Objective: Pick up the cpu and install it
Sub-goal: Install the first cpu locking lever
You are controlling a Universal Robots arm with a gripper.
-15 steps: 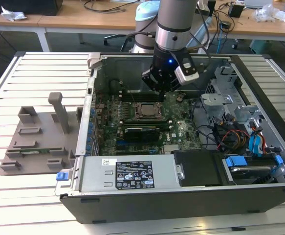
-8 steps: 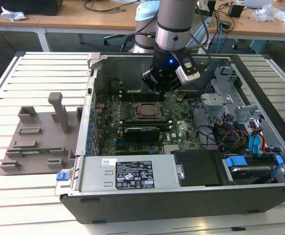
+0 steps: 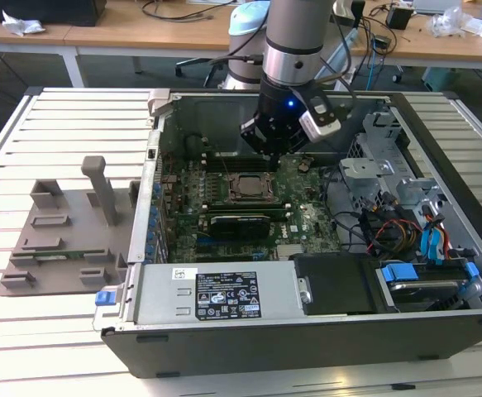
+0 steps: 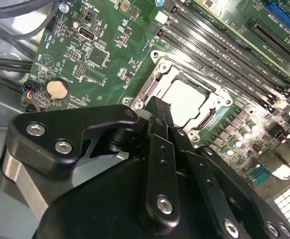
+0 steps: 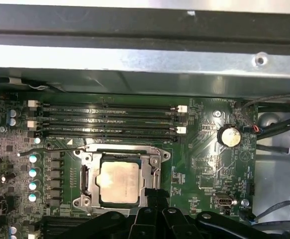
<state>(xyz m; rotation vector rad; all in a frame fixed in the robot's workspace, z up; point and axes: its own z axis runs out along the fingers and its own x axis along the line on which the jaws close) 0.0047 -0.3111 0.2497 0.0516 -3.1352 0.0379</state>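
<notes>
The arm (image 3: 294, 33) descends nearly straight from above, its silver and grey wrist segments stacked vertically over the black gripper (image 3: 267, 141). A blue light glows on the wrist just above the jaws. In the second wrist view, the gripper (image 4: 159, 117) shows black linkage bars with silver screws converging forward to jaws drawn together, no gap between their tips. In the first wrist view, the same linkage (image 5: 154, 216) narrows to joined tips, holding nothing.
</notes>
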